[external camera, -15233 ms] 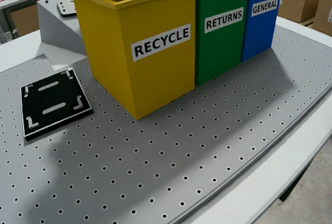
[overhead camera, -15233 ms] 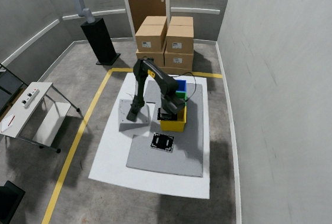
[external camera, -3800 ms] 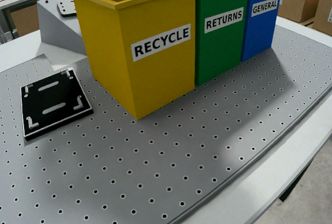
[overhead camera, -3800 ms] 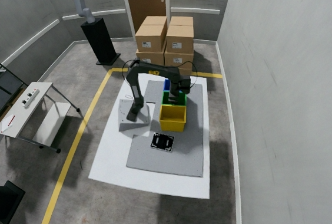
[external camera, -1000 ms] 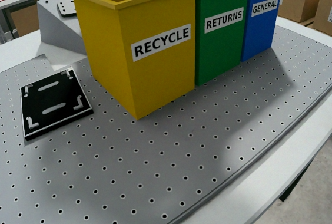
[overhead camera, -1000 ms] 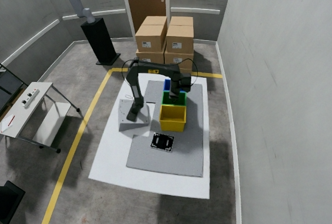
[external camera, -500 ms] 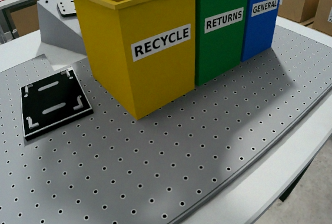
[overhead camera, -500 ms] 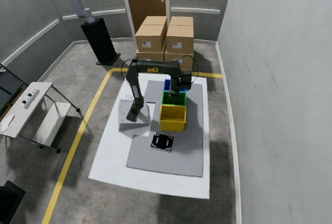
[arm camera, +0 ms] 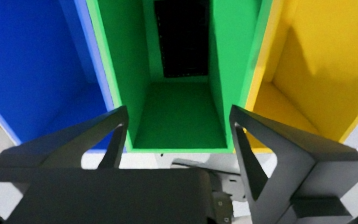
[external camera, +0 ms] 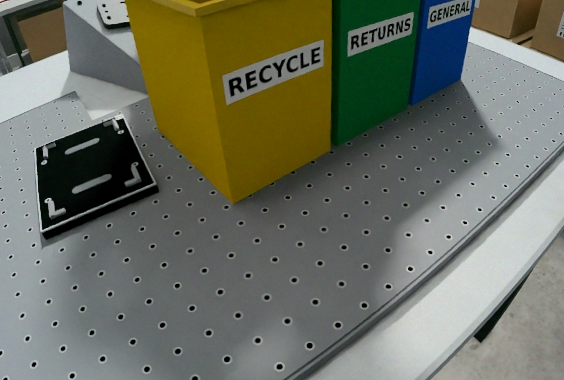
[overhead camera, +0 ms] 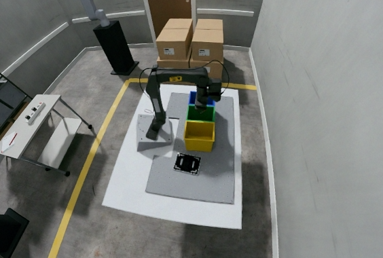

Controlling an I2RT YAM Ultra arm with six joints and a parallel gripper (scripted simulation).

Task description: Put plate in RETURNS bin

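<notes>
The green bin labelled RETURNS [external camera: 373, 70] stands upright between the yellow RECYCLE bin [external camera: 238, 90] and the blue GENERAL bin [external camera: 440, 47]. In the wrist view a dark plate [arm camera: 181, 37] lies flat on the floor of the green bin [arm camera: 177, 90]. My gripper [arm camera: 178, 111] is open and empty, just above the green bin's rim; it shows above the bins in the overhead view [overhead camera: 202, 105]. The black plate nest N1 [external camera: 90, 172] lies empty on the perforated board, also seen from overhead [overhead camera: 187, 163].
The arm's base [overhead camera: 155, 130] stands left of the bins. Cardboard boxes [overhead camera: 190, 44] are stacked behind the table. A black pedestal [overhead camera: 114, 45] and a side table [overhead camera: 29, 123] stand on the left of the room.
</notes>
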